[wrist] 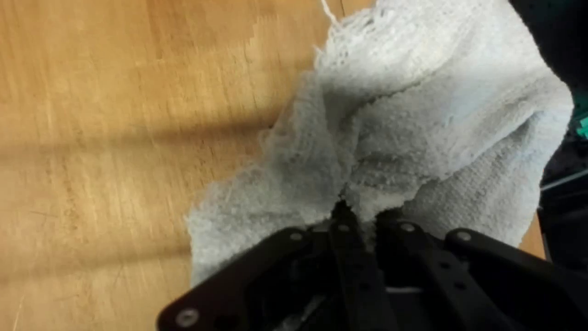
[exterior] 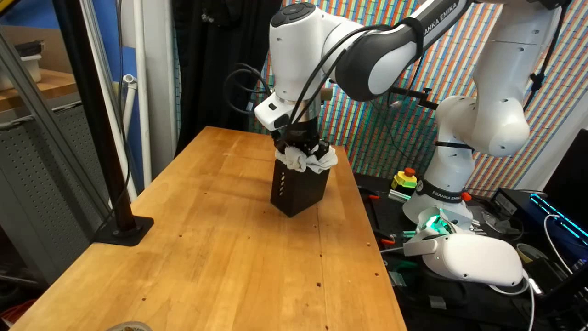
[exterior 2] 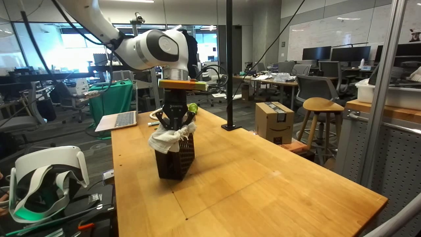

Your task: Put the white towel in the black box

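Observation:
The black box [exterior: 301, 191] stands upright on the wooden table and also shows in an exterior view [exterior 2: 174, 163]. The white towel [exterior: 305, 161] is bunched over the box's mouth and drapes over its rim in both exterior views [exterior 2: 166, 140]. My gripper [exterior: 303, 148] points down at a slant at the box's mouth, its fingers pressed into the towel. In the wrist view the fingertips [wrist: 360, 223] are nearly together with a fold of the towel [wrist: 413, 115] pinched between them. The towel hides the box there. How much towel lies inside the box is hidden.
The wooden table [exterior: 206, 257] has a black post [exterior: 124, 227] at its edge. In an exterior view a laptop [exterior 2: 121, 120] and a green object [exterior 2: 193, 108] stand beyond the arm. A round object [exterior: 131, 326] shows at the near edge. A headset [exterior: 477, 259] lies beside the table.

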